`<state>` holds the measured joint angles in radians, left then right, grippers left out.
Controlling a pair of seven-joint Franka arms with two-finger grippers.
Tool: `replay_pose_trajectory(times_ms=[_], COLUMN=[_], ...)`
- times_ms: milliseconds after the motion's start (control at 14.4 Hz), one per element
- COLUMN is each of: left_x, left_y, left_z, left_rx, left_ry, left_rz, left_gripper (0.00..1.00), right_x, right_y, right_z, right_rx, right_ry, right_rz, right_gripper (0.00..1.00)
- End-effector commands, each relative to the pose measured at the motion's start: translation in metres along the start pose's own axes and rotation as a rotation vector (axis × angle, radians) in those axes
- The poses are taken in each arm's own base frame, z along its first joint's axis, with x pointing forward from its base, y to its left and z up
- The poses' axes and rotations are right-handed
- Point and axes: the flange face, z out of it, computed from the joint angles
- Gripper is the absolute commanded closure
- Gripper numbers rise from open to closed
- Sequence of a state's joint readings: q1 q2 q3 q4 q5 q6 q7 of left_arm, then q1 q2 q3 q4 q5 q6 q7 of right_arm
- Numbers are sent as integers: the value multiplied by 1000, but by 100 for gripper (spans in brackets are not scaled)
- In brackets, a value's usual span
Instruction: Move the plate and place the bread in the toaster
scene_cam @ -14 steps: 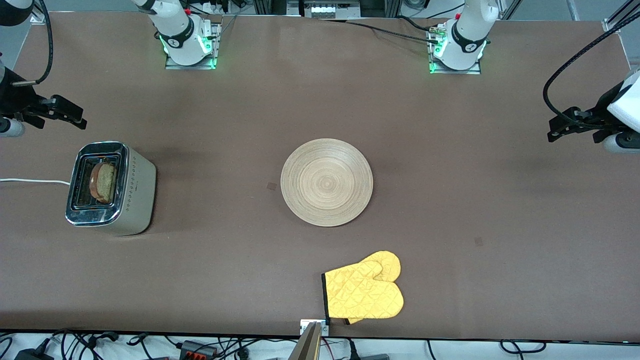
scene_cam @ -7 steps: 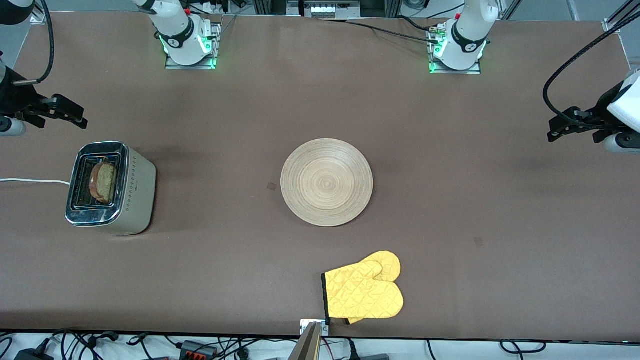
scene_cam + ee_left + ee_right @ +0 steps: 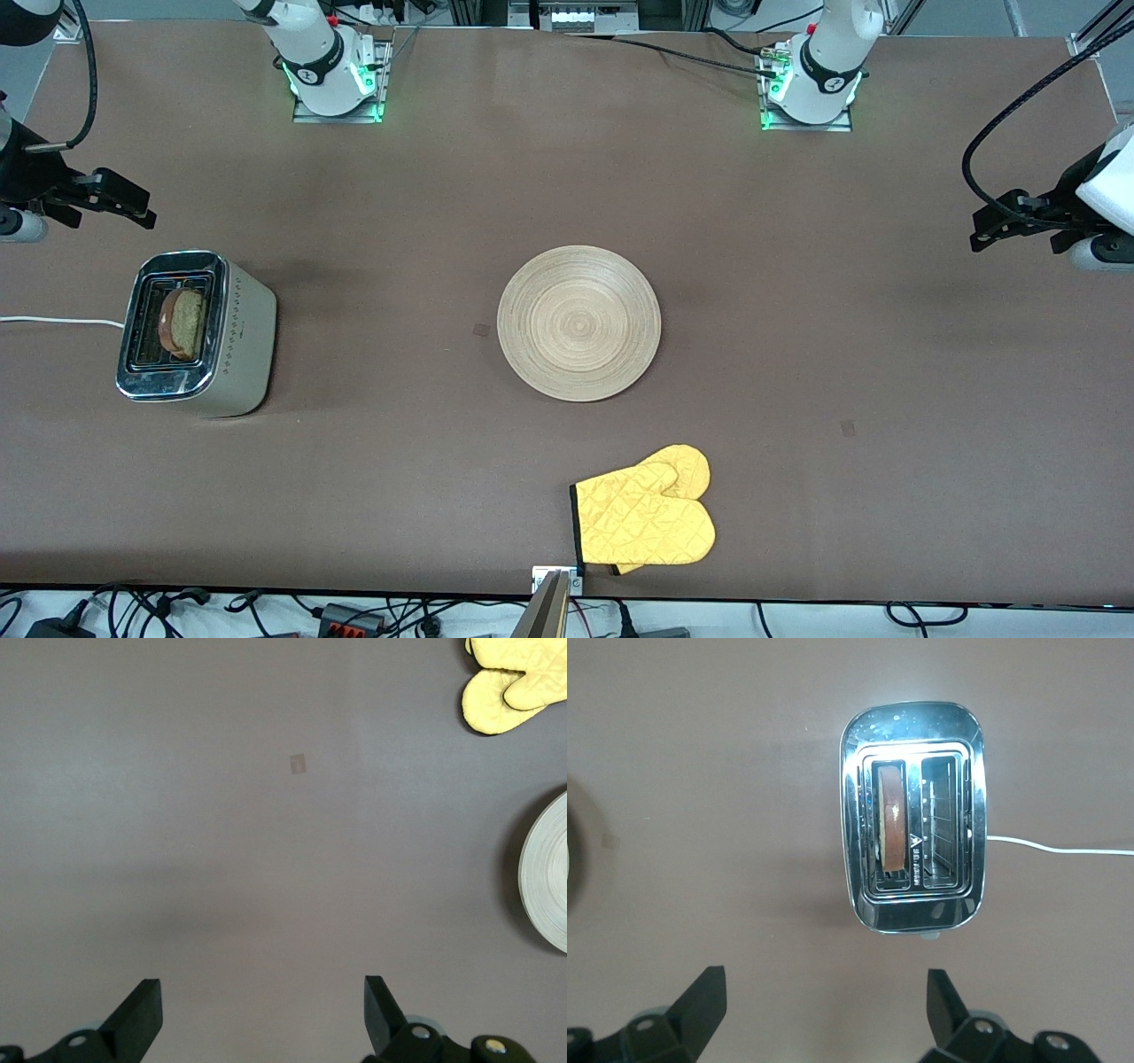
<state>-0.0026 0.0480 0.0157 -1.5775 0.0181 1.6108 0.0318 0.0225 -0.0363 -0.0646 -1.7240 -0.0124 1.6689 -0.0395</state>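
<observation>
- Standing upright in one slot of the toaster (image 3: 197, 332), at the right arm's end of the table, is the bread (image 3: 183, 323).
- Plate (image 3: 578, 322) lies mid-table, empty.
- Left gripper (image 3: 261, 1014) hangs over bare table, fingers spread, holding nothing.
- Right gripper (image 3: 824, 1005) hangs near the toaster, likewise spread and empty.

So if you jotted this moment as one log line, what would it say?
bread: in toaster slot | plate: mid-table, bare | left gripper: open, over table | right gripper: open, above toaster | oven mitt: nearer camera than plate
</observation>
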Motion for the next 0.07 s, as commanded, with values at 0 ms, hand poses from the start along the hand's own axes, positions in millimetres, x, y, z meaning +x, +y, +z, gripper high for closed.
replay_pose_trajectory(times_ms=[0], left_x=[3], left_y=[1], left_z=[-4], left_rx=[5], left_ry=[4], left_rz=[23], left_gripper=[0], right_x=[-4], right_y=[-1], right_z=[-3], right_rx=[-6], right_ry=[3], right_rz=[-2], right_gripper=[0])
